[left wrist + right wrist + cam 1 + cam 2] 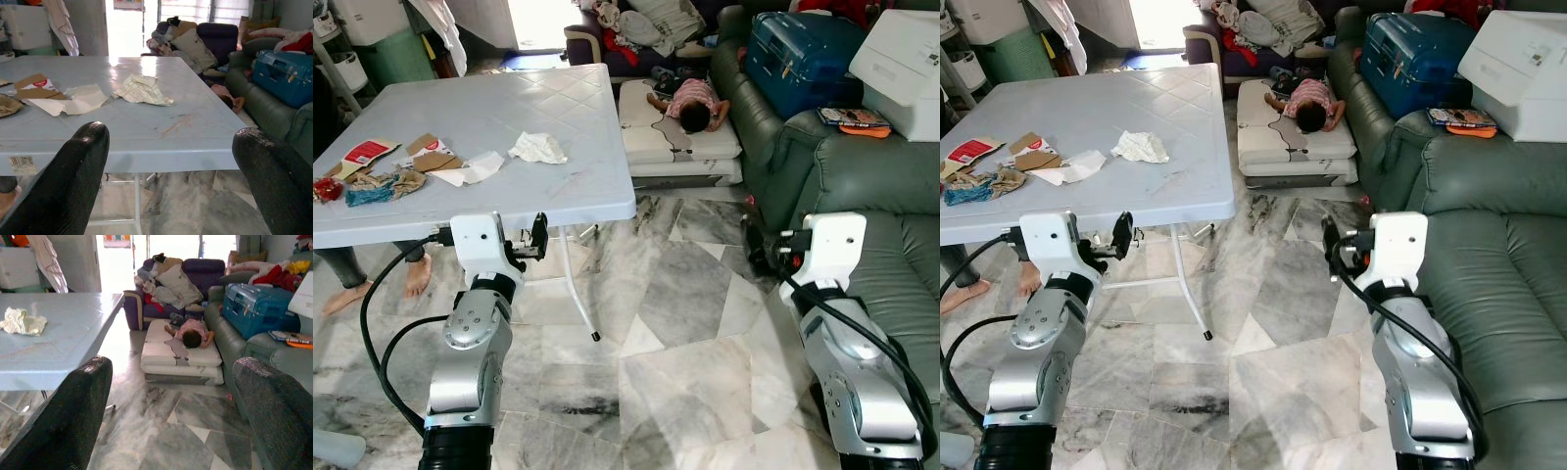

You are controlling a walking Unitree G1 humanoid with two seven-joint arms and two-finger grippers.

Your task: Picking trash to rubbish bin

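The robot stands at the near edge of the table (509,127), and the step in hand looks like the approach before the first pick: nothing has been taken up yet. The trash lies on the table top. A crumpled paper (538,148) sits nearest the middle of the table, apart from the rest. Toward the table's far left side lie a flat white tissue (475,167), torn cardboard pieces (429,154), a red-and-white packet (369,152), a blue scrap (367,195) and something small and red (325,188) at the very edge, too small to name with confidence.

The left gripper (530,247) hangs above the table's near edge, its fingers spread apart and holding nothing; the left wrist view looks across the top straight at the crumpled paper. The right gripper (1334,248) is well off to the right of the table, over the marble floor (675,323), its fingers likewise parted and empty.

The next move probably calls for moving the left gripper forward and down to the crumpled paper, then closing on it. A bin must then be found; a green tub (396,54) stands beyond the table's far left corner, but whether it is the bin I cannot tell.

A person (690,103) lies on a mattress (666,142) beyond the table's right side, so any turn should stay clear of that side.
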